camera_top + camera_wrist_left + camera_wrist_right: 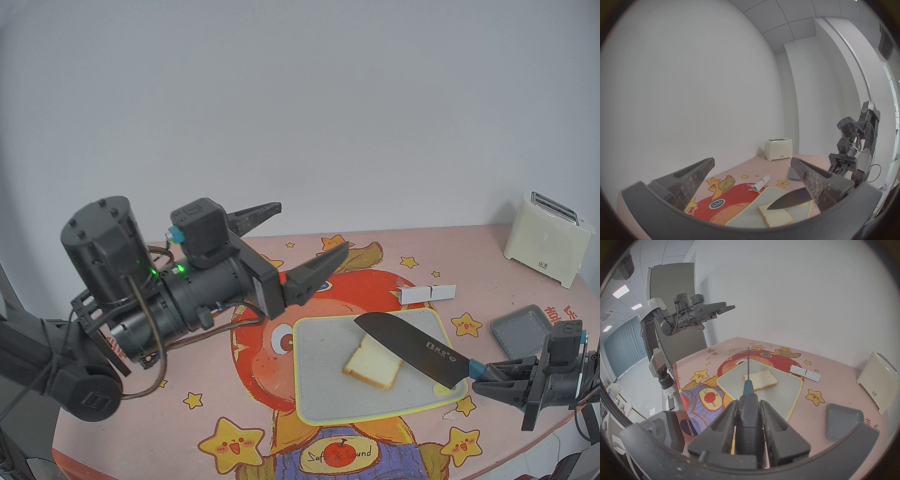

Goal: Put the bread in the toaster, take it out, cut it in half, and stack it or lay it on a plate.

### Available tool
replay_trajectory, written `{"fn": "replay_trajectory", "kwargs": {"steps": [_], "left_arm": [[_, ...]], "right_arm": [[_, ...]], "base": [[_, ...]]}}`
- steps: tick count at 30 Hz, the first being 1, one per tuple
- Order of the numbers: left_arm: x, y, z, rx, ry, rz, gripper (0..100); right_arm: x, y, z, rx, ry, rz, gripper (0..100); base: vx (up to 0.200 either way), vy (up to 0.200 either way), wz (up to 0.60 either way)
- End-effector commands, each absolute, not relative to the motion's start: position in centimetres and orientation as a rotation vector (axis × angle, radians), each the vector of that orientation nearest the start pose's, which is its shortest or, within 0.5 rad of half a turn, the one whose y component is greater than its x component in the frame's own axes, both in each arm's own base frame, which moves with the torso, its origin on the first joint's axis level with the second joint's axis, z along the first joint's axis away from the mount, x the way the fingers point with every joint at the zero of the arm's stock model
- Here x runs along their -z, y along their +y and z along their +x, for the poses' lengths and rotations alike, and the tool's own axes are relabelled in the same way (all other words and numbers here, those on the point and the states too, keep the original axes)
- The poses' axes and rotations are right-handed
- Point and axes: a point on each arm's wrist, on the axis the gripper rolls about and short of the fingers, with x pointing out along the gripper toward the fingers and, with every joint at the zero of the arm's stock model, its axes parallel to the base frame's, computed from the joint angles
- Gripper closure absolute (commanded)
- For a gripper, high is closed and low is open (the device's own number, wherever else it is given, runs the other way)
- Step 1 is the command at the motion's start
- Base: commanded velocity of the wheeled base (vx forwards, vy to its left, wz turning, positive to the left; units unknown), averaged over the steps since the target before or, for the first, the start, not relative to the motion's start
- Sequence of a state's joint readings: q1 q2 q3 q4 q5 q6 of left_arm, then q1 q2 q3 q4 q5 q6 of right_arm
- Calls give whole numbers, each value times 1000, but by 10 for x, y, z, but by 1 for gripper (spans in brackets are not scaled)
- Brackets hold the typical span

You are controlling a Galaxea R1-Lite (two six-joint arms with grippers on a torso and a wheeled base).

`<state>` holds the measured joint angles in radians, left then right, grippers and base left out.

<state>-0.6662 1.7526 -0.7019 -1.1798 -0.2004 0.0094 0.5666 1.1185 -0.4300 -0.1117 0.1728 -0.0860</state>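
Note:
A slice of bread (373, 364) lies flat on the pale cutting board (325, 381). A dark-bladed knife (412, 347) is held over the slice, its blade crossing the slice's far corner and its edge turned down (748, 365). My right gripper (484, 378) is shut on the knife's handle at the table's right edge (748, 404). My left gripper (312, 226) hangs open and empty, well above the table's left part (753, 175). The cream toaster (548, 237) stands at the far right corner. A grey plate (522, 330) sits between the toaster and the right gripper.
A folded white card (427, 293) lies just behind the board. The pink tablecloth with a cartoon print (206, 375) is bare to the left of and in front of the board. A plain wall runs close behind the table.

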Motion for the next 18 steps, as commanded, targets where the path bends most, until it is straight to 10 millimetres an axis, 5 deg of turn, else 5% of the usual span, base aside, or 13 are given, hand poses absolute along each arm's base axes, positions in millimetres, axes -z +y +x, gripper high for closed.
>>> {"fn": "replay_trajectory", "kwargs": {"steps": [1, 6, 7, 18], "left_arm": [[-159, -207, 248, 870, -33, -2, 0], [-163, -210, 242, 879, -46, -6, 0], [-163, -213, 240, 889, -49, -7, 100], [-165, -238, 225, 983, -63, -15, 100]], "right_arm": [[-155, 79, 118, -741, 582, -209, 100], [-155, 79, 119, -730, 587, -210, 100], [-155, 79, 119, -733, 585, -210, 100], [-153, 80, 122, -728, 594, -212, 100]], "base": [[0, 0, 0], [0, 0, 0], [0, 0, 0], [0, 0, 0]]}}
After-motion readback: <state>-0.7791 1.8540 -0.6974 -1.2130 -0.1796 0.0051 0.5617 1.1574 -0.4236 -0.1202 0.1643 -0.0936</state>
